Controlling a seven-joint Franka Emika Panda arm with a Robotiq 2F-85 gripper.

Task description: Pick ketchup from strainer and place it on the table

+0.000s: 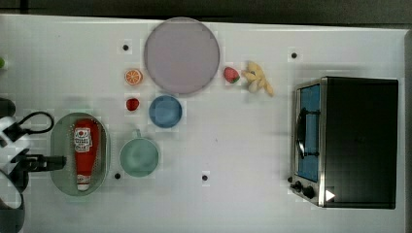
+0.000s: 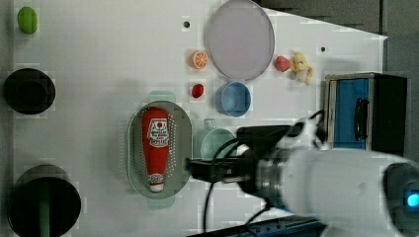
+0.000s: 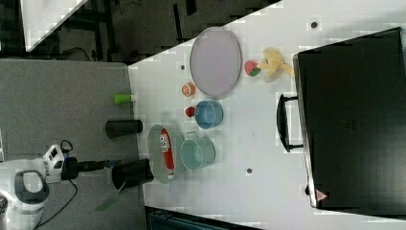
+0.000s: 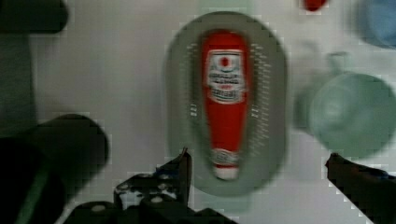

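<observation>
- Ketchup (image 1: pixel 86 151) lies flat in the strainer (image 1: pixel 59 145), label up, its white cap toward the top view's bottom edge, so nothing has been lifted yet.
- The strainer sits on the white counter (image 1: pixel 243 145) near the top view's left edge; the bottle runs along its long axis and takes up most of the perforated floor.
- The hand (image 4: pixel 257 168) is spread wide and carries nothing: in the wrist view its two dark fingers (image 4: pixel 180 170) stand either side of the cap end, apart from the bottle.
- In the top view the hand (image 1: pixel 51 162) reaches over the strainer's rim from the top view's left; how high above the basket it hangs I cannot tell.
- Just beside the strainer stands a pale green cup (image 1: pixel 139 156), with a blue bowl (image 1: pixel 165 111) and a small red toy (image 1: pixel 132 104) a little further off.
- Plenty of bare counter lies between the cup and the toaster oven (image 1: pixel 347 141) for the set-down.
- My read: this is the approach stage. Grasp, lift out of the basket and placing on the counter all remain.
</observation>
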